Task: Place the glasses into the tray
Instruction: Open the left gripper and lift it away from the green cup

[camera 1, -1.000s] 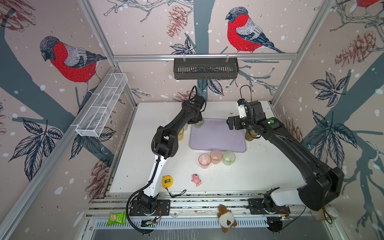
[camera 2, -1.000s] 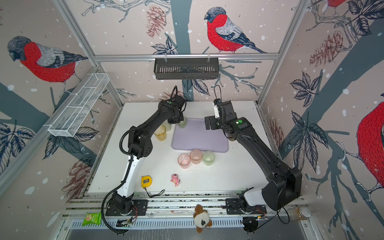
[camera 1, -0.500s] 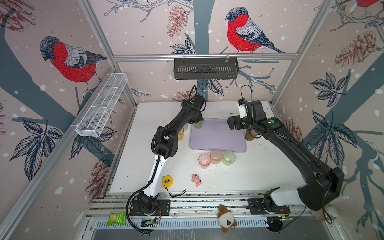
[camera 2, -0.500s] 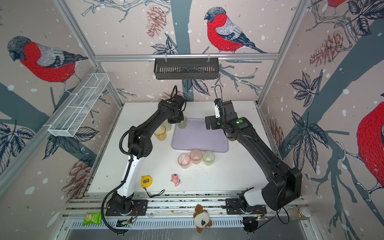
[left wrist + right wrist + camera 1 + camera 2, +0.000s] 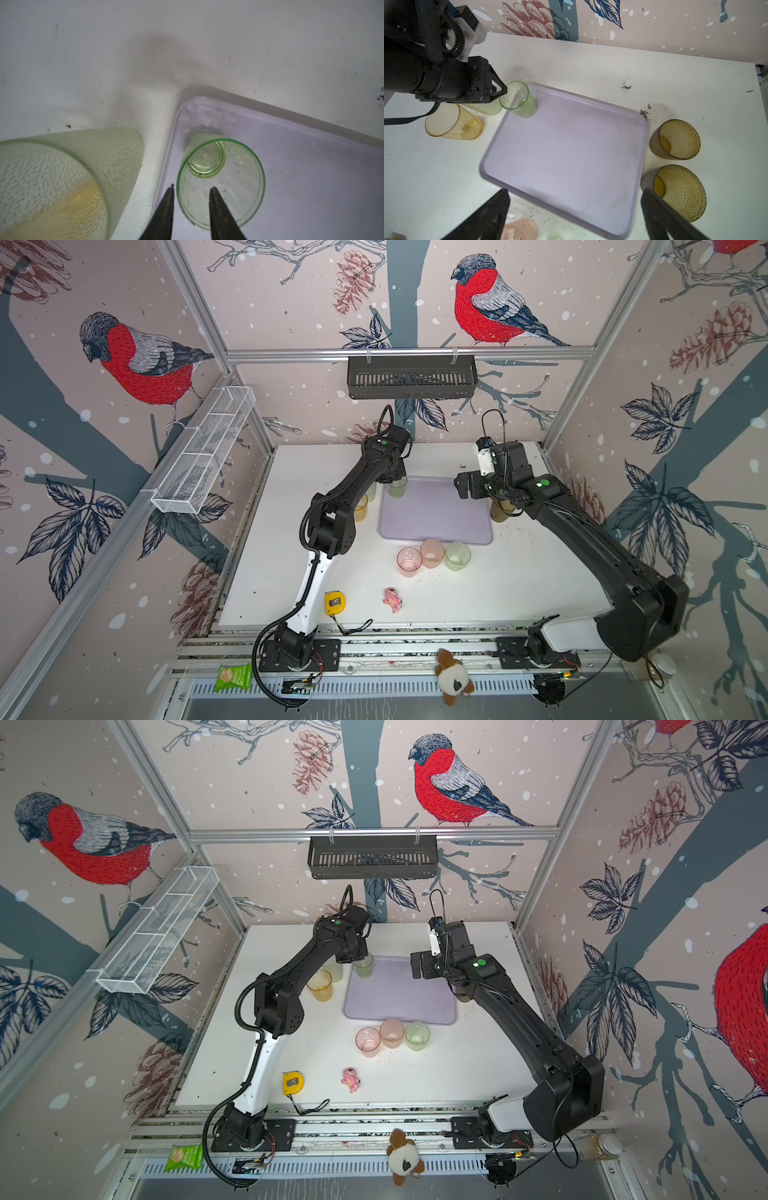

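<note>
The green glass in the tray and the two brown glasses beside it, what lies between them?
Only bare tray floor, seen in the right wrist view; no other glass stands between the green glass and the brown glasses.

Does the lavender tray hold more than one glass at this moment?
No, only the green glass stands inside the tray, in one corner; the rest of its floor is bare.

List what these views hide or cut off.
- Two dark brown textured plastic tumblers: mostly behind the right arm in both top views.
- Left end effector: under its own wrist in both top views.
- Pale frosted whitish-green plastic tumbler: cut by the left wrist view's edge.
- Pink translucent plastic tumbler: cut by the right wrist view's edge.
</note>
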`<state>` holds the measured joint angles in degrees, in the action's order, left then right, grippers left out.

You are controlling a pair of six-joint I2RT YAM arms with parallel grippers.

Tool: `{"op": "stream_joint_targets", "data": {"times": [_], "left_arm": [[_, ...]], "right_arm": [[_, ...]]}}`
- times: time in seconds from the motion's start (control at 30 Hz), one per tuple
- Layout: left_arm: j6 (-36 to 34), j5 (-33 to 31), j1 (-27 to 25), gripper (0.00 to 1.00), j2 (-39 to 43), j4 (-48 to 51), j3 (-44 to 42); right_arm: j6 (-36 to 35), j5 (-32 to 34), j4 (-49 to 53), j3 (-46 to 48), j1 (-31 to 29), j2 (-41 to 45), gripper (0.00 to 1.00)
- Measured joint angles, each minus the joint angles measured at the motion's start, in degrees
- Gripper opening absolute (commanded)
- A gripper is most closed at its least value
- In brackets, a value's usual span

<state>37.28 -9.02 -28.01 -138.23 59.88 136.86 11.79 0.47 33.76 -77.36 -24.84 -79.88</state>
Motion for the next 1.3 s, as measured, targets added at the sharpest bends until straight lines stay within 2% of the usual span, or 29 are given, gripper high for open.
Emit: {"op": "stream_joint_targets", "data": {"times": [0.43, 0.57, 0.63, 0.8, 0.87, 1.07, 1.3], "left_arm": [[0.0, -0.09, -2.21, 0.47, 6.1, 2.38, -0.07], [0.0, -0.24, -3.02, 0.51, 9.68, 2.6, -2.01], [-0.09, -0.46, -3.63, 0.57, 11.54, 2.99, -3.5], [0.11, -2.23, -5.31, 0.58, 15.58, 4.22, -6.49], [0.31, -3.13, -6.08, 0.65, 17.42, 4.44, -8.31], [1.36, -3.91, -8.44, 0.66, 22.99, 4.57, -14.91], [2.75, -2.91, -9.55, 0.85, 31.28, 0.92, -26.38]], "right_arm": [[0.04, 0.0, 0.02, 0.0, -0.24, 1.09, 1.0], [0.07, 0.02, 0.35, -0.24, -0.68, 1.42, 1.0], [0.04, 0.04, 0.48, -0.63, -0.98, 1.77, 1.0], [0.02, 0.31, 0.57, -1.05, -1.46, 3.15, 1.0], [0.02, 0.46, 0.79, -1.05, -1.81, 3.72, 1.0], [0.07, 1.09, 2.84, -0.22, -2.82, 5.79, 0.99], [1.73, 1.55, 5.01, 0.87, -3.41, 7.58, 0.99]]}}
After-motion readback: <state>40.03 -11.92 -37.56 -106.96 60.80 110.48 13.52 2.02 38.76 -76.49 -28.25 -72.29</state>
